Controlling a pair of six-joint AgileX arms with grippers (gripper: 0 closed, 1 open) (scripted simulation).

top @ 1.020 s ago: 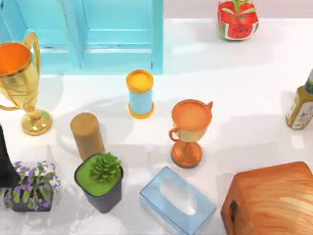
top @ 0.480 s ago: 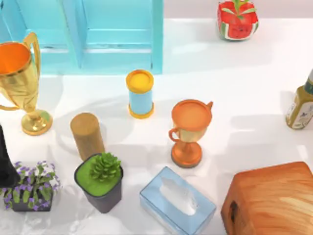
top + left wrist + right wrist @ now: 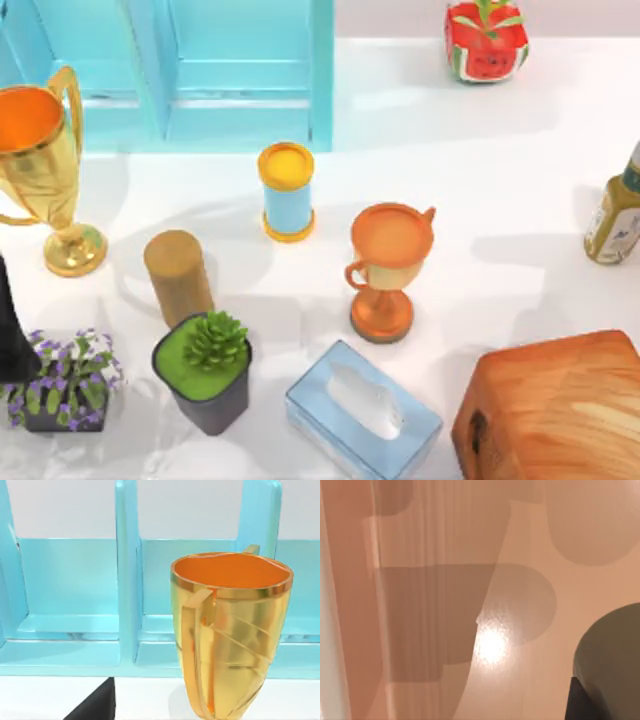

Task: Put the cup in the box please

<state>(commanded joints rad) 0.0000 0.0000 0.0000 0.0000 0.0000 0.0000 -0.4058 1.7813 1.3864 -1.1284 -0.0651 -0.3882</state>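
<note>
Top view, looking down on your white table: a wooden box (image 3: 555,410) sits at the near right corner. Left of it lie a clear blue tissue box (image 3: 362,410), a potted succulent (image 3: 204,370) and a pot of purple flowers (image 3: 62,392). An orange goblet (image 3: 388,265) stands mid-table, with a blue cylinder with yellow rims (image 3: 287,190) and a wooden cylinder (image 3: 178,275) to its left. A gold trophy (image 3: 42,160) stands at the far left, before a pale blue shelf (image 3: 230,70).

A dark part of your left arm (image 3: 12,335) shows at the left edge, just beside the flowers. You cannot tell whether its claw is spread or pressed together.

Right wrist view: pale wood with soft shadows, and a dull grey rounded shape (image 3: 612,655), seemingly the cup, close to the camera. The right claw's state cannot be told either.
</note>
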